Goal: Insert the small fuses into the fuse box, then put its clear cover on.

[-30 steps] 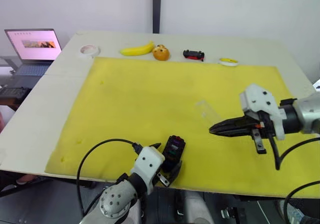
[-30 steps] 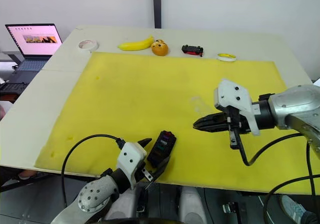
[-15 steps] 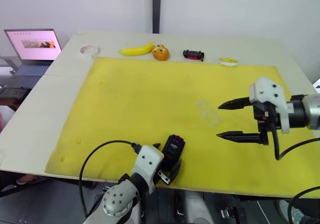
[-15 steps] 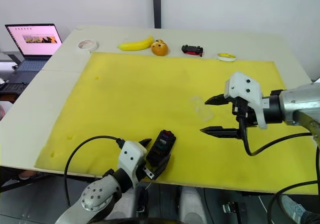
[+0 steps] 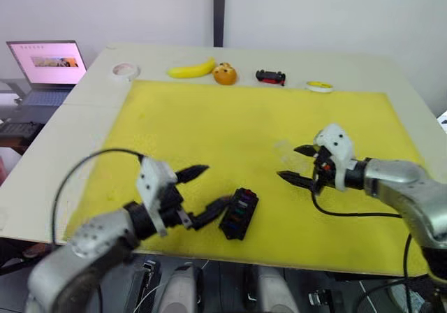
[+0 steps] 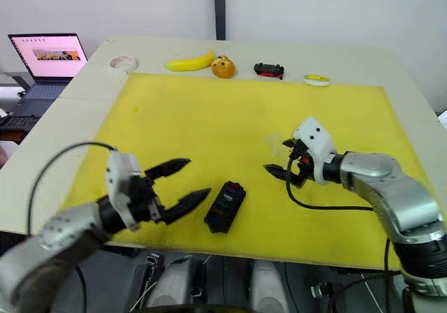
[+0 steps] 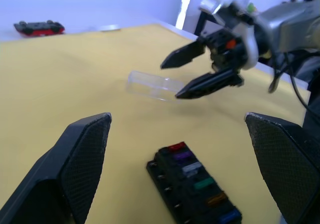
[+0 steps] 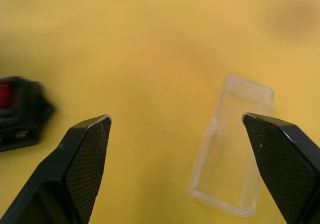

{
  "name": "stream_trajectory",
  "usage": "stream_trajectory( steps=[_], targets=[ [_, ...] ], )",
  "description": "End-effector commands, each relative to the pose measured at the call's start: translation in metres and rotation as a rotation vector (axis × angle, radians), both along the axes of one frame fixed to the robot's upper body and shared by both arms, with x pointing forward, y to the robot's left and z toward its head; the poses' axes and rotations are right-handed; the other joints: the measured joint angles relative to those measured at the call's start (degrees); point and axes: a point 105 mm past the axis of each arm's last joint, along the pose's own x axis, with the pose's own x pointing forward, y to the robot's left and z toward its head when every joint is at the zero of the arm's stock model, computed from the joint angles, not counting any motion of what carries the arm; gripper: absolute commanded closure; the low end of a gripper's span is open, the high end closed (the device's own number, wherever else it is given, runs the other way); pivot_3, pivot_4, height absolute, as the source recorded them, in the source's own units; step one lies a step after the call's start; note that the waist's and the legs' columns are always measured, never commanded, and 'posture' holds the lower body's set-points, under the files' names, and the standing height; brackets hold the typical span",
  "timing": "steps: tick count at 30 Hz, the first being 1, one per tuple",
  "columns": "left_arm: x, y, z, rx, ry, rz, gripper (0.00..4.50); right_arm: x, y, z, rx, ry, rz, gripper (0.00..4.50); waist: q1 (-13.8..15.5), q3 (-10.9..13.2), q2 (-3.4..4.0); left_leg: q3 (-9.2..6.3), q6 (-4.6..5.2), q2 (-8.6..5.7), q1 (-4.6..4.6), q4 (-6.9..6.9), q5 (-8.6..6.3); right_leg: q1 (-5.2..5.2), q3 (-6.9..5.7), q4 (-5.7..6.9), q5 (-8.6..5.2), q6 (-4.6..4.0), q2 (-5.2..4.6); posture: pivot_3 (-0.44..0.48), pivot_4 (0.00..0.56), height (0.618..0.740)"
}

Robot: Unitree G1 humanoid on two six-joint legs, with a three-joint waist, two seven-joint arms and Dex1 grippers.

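Note:
The black fuse box (image 5: pixel 239 213) lies on the yellow mat (image 5: pixel 209 124) near its front edge. Small fuses (image 7: pixel 194 170) in red, purple, grey, green, amber and blue sit in its slots. My left gripper (image 5: pixel 215 185) hangs open just left of the box, its fingers pointing at it and holding nothing. The clear cover (image 8: pixel 232 144) lies flat on the mat further right and back. My right gripper (image 5: pixel 288 162) is open and low over the mat, with the cover just ahead of one finger (image 8: pixel 285 164). I cannot tell whether that finger touches it.
Along the table's far edge are a tape roll (image 5: pixel 125 70), a banana (image 5: pixel 191 69), an orange toy (image 5: pixel 224 74), a small black-and-red car (image 5: pixel 270 77) and a yellow disc (image 5: pixel 319 86). A laptop (image 5: pixel 47 65) stands off the table's left side.
My right gripper went from shut to open and moved left and down to the clear cover. My left arm swung up and left from the front edge, staying open beside the fuse box.

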Motion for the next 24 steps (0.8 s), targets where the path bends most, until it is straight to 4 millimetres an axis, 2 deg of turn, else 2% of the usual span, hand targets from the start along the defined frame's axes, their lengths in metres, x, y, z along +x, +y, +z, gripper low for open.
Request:
stream_trajectory(
  steps=[1, 4, 7, 13, 17, 24],
  targets=[
    [-0.004, 0.013, 0.017, 0.044, 0.015, -0.146, 0.00, 0.012, -0.011, 0.006, -0.016, -0.083, -0.076, 0.06, -0.03, 0.00, 0.00, -0.02, 0.00, 0.00, -0.02, 0.00, 0.00, 0.00, -0.02, -0.01, 0.00, 0.00, 0.00, 0.000, 0.150, 0.737],
    [-0.005, 0.026, 0.018, 0.160, 0.036, -0.246, 0.00, 0.018, -0.024, -0.003, -0.024, -0.085, -0.144, 0.06, -0.05, 0.02, 0.00, 0.04, 0.00, -0.01, -0.02, -0.01, 0.00, 0.00, 0.00, -0.07, 0.00, 0.00, 0.00, 0.000, 0.150, 0.737],
    [-0.005, 0.030, 0.016, 0.199, 0.062, -0.297, 0.00, 0.020, -0.031, -0.013, 0.003, -0.047, -0.185, 0.06, -0.06, 0.02, 0.01, 0.08, 0.00, -0.01, 0.00, -0.04, 0.00, 0.00, 0.00, -0.08, 0.00, 0.00, 0.01, 0.000, 0.150, 0.737],
    [0.000, 0.029, 0.020, 0.219, 0.030, -0.372, 0.00, 0.017, -0.021, -0.024, 0.102, 0.035, -0.176, 0.06, -0.05, 0.03, 0.00, 0.07, -0.01, 0.00, 0.00, -0.04, 0.01, 0.00, 0.00, -0.06, 0.00, 0.00, 0.02, 0.000, 0.150, 0.737],
    [0.010, 0.030, 0.026, 0.241, -0.024, -0.377, 0.00, 0.019, -0.014, -0.023, 0.155, 0.059, -0.194, 0.06, -0.26, 0.02, 0.00, 0.07, -0.01, 0.01, 0.00, -0.04, 0.01, 0.00, 0.00, -0.06, 0.00, 0.00, 0.04, 0.000, 0.150, 0.737],
    [0.019, 0.032, 0.024, 0.286, -0.060, -0.379, 0.00, 0.020, -0.004, -0.020, 0.156, 0.070, -0.192, 0.06, -0.40, 0.02, 0.00, 0.08, -0.01, 0.03, 0.02, -0.06, 0.00, 0.00, 0.01, -0.05, 0.00, 0.00, 0.06, 0.000, 0.150, 0.737]
  ],
)
